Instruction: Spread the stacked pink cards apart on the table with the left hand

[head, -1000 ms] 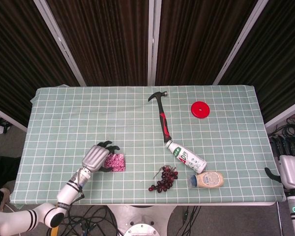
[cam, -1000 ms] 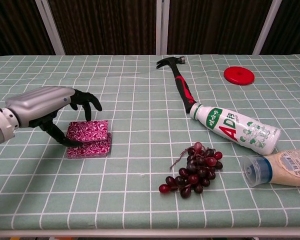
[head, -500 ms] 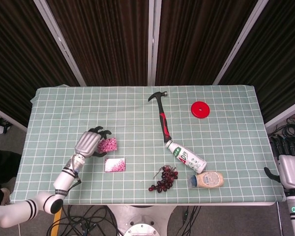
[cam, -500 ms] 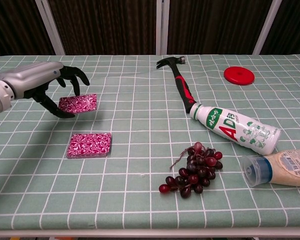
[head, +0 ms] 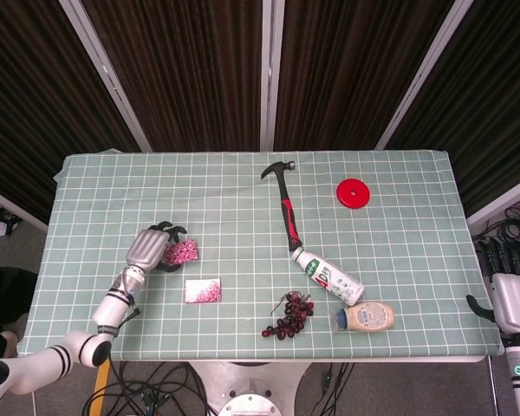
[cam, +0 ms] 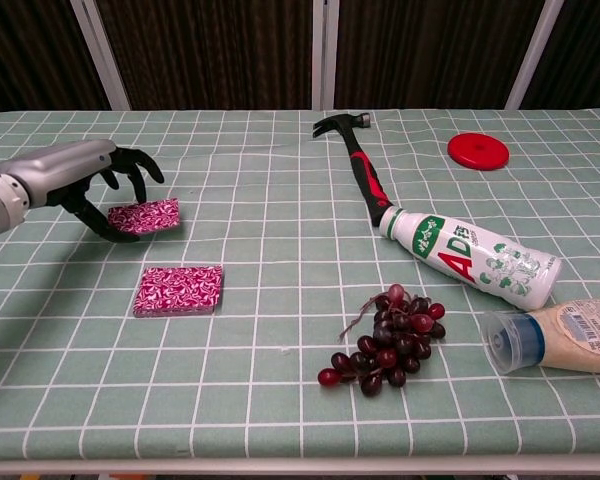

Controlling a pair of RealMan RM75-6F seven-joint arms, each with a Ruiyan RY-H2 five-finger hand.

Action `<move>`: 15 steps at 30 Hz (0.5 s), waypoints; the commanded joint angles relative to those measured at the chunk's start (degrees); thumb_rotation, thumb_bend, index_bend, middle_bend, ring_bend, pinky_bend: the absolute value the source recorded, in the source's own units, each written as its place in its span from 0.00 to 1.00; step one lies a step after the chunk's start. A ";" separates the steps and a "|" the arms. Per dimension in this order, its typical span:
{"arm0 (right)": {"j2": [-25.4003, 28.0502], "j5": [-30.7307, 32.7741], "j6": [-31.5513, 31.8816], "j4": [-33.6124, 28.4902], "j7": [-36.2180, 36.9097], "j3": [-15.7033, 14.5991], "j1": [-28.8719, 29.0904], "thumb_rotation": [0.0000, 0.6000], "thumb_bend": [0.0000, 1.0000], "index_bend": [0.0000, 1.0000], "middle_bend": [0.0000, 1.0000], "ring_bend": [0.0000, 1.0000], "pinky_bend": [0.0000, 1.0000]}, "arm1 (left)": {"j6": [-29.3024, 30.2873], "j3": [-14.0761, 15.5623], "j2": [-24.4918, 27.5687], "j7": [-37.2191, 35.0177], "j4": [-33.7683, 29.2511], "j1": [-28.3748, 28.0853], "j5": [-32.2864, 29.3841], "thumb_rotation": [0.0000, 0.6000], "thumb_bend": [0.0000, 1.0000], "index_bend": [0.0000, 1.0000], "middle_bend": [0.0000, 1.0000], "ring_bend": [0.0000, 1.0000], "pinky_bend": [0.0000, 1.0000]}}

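Observation:
My left hand [head: 147, 250] [cam: 80, 175] pinches one pink patterned card [head: 180, 252] [cam: 144, 215] between thumb and fingers, low over the table's left side. Whether that card touches the cloth I cannot tell. A second pink card [head: 203, 290] [cam: 179, 289] lies flat by itself, nearer the front edge and a little right of the hand, with a clear gap between the two cards. My right hand [head: 511, 295] shows only at the right edge of the head view, off the table, and its fingers are too unclear to read.
A hammer [head: 286, 208] [cam: 365, 170] lies mid-table, with a white bottle [head: 329, 277] [cam: 470, 255] at its handle end. Dark grapes [head: 290, 316] [cam: 390, 340] and a tipped jar [head: 364, 316] [cam: 555, 335] sit front right. A red disc [head: 353, 192] [cam: 478, 151] lies far right.
The left hand lifted the top card off the stack, carried it away from me and to the left, and now holds it lower. The bottom card stayed in place.

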 commanded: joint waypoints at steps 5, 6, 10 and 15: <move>0.02 -0.16 0.01 -0.11 -0.09 -0.06 0.04 1.00 0.15 0.00 0.00 0.00 0.00 | -0.99 0.58 0.61 -0.04 -0.23 -0.12 0.16 1.00 0.11 0.17 0.21 0.09 0.24; -0.01 -0.21 0.01 -0.10 -0.07 -0.10 0.04 1.00 0.15 0.00 0.00 0.00 0.00 | -0.89 0.55 0.73 0.12 -0.46 -0.08 0.11 1.00 0.10 0.16 0.21 0.09 0.24; -0.03 -0.26 -0.03 0.11 0.44 -0.17 -0.04 1.00 0.16 0.00 0.00 0.00 0.00 | 0.05 0.62 1.68 0.23 -2.19 0.13 0.67 1.00 0.09 0.16 0.21 0.09 0.24; -0.18 0.04 -0.38 0.64 1.12 -0.08 0.02 1.00 0.16 0.00 0.00 0.00 0.00 | 2.18 1.08 5.29 1.94 -8.97 0.49 2.51 1.00 0.10 0.16 0.24 0.09 0.24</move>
